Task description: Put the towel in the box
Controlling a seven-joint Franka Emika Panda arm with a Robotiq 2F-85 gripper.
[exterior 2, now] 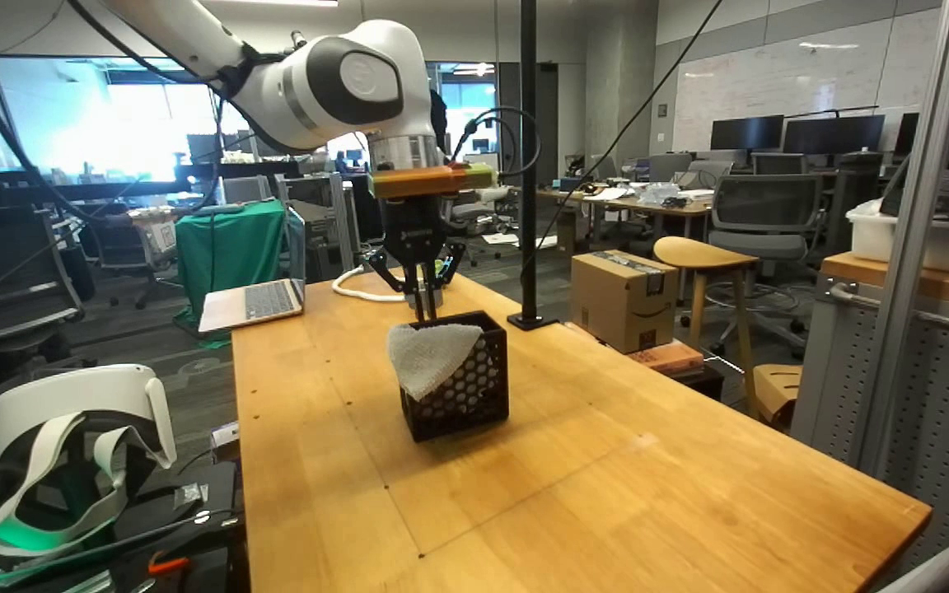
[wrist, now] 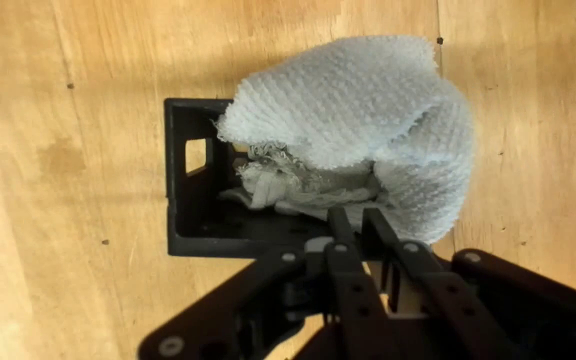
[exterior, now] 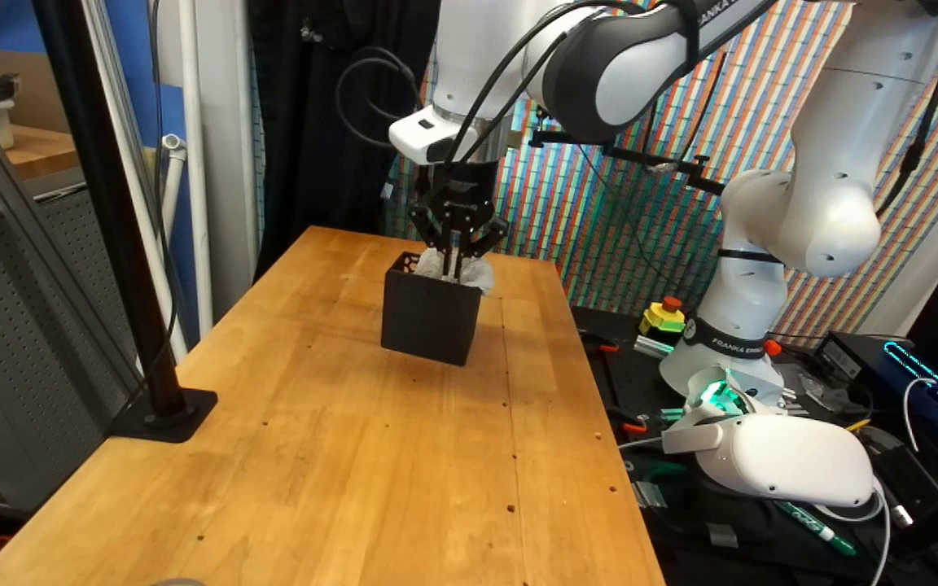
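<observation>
Wrist view: the towel point(wrist: 348, 100), a pale terry cloth, lies partly in the black crate-like box point(wrist: 218, 247) and partly over its rim. One broad fold covers the upper edge, another bulges past the right end, and frayed strands sit down in the cavity, whose left end shows dark wall and a rectangular cutout. The gripper point(wrist: 355, 215) has its two fingers point(wrist: 340, 225) drawn nearly together, a slim gap between them, with the tips over the towel's lower folds; whether cloth is pinched there cannot be told.

In an exterior view the fingers point straight down and their tips pass out of sight behind the towel, which hangs as a pointed flap over the box's honeycomb side. The box stands on the wooden tabletop point(exterior 2: 606, 494). A laptop point(exterior 2: 268, 301) with its lid raised shows at the far left corner, and a black post point(exterior 2: 528, 165) rises near a cardboard carton point(exterior 2: 610, 301) and a wooden stool point(exterior 2: 701, 251).

In an exterior view the Franka arm point(exterior: 632, 89) reaches over from the right, its base near a yellow-and-red emergency stop point(exterior: 664, 313) and a white VR headset point(exterior: 795, 460). Towel shows above the rim on both sides of the fingers.
</observation>
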